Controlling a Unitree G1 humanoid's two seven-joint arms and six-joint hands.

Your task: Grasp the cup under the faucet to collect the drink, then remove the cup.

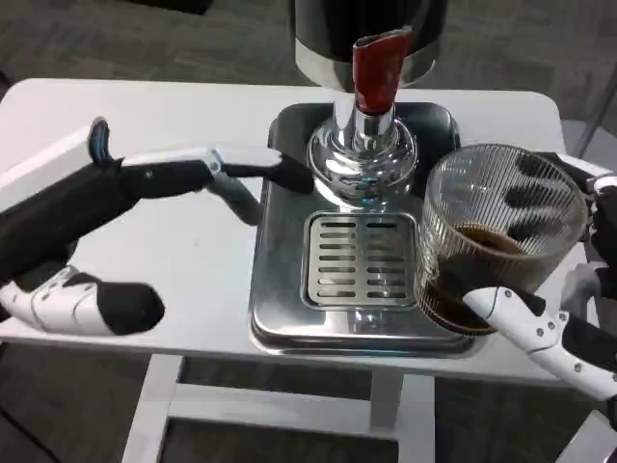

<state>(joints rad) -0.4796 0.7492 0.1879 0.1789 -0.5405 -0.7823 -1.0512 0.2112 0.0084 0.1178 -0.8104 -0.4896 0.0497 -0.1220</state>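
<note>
Head view: left of the drip tray (289, 318) on the white surface (193, 260), the left hand (145, 241) hangs with fingers apart, empty. Above the tray's grate stands the faucet (371, 106). At the tray's right edge, the right hand (569, 289) clasps the ribbed cup (496, 231) of dark drink.

The left hand (145, 207) is showing a white back with a small blue round mark at its far edge, and fingers sheathed in black with white segments and rounded black tips. The right hand (564, 299) is showing white finger segments, small dark screws and black joints.
</note>
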